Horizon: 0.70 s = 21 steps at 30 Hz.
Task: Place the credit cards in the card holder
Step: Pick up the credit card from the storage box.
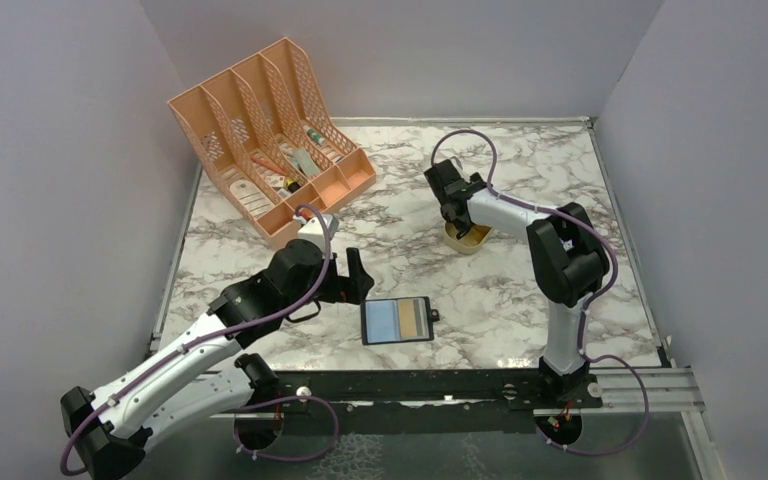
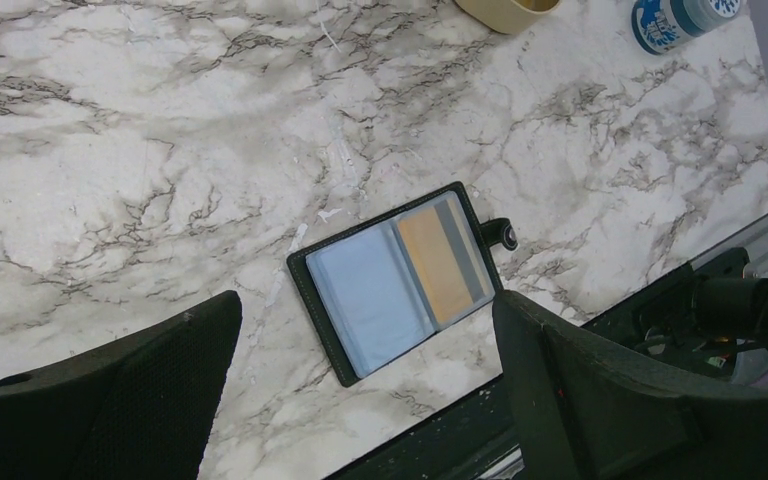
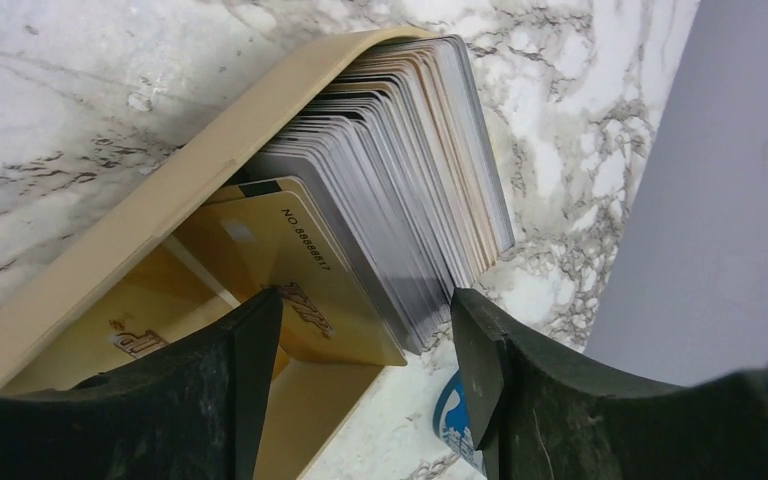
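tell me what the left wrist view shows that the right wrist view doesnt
only left wrist: the open card holder lying flat with a blue-grey card and an orange card inside, left gripper open above it. only right wrist: a row of credit cards standing in the tan tin, right gripper open over them. both: marble table, the tan tin, a blue-white round object.

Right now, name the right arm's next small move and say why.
Probably close the right gripper on the gold card and lift: its open jaws straddle the credit cards in the tan tin, and the card holder lies open.
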Each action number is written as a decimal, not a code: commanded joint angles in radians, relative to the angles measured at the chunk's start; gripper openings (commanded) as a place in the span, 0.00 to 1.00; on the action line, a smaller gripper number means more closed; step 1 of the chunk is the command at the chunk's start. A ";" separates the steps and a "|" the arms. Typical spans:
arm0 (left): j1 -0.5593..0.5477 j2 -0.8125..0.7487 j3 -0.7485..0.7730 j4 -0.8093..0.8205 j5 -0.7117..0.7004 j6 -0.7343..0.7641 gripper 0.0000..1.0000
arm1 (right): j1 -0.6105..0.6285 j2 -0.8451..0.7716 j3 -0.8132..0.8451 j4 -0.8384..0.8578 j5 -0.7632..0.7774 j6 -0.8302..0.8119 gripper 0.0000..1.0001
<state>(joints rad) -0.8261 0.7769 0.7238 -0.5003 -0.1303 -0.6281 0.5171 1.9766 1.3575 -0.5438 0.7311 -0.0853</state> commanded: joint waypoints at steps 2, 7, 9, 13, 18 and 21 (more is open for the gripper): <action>0.002 -0.027 0.009 -0.010 -0.043 0.012 0.99 | -0.003 0.013 0.015 0.057 0.138 -0.024 0.60; 0.002 -0.027 0.009 -0.009 -0.050 0.006 0.99 | -0.002 -0.020 -0.006 0.099 0.164 -0.035 0.55; 0.002 -0.025 0.009 -0.008 -0.052 0.006 0.99 | -0.002 -0.035 -0.013 0.118 0.156 -0.042 0.54; 0.002 -0.024 0.009 -0.009 -0.053 0.005 0.99 | -0.002 -0.037 -0.017 0.135 0.140 -0.055 0.49; 0.002 -0.025 0.005 -0.009 -0.054 0.002 0.99 | -0.002 -0.028 -0.010 0.120 0.136 -0.045 0.42; 0.002 -0.018 0.004 -0.007 -0.054 0.001 0.99 | -0.002 -0.027 -0.001 0.106 0.138 -0.038 0.38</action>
<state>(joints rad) -0.8261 0.7620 0.7238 -0.5026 -0.1516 -0.6289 0.5198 1.9728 1.3449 -0.4583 0.8276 -0.1284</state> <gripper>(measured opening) 0.991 0.401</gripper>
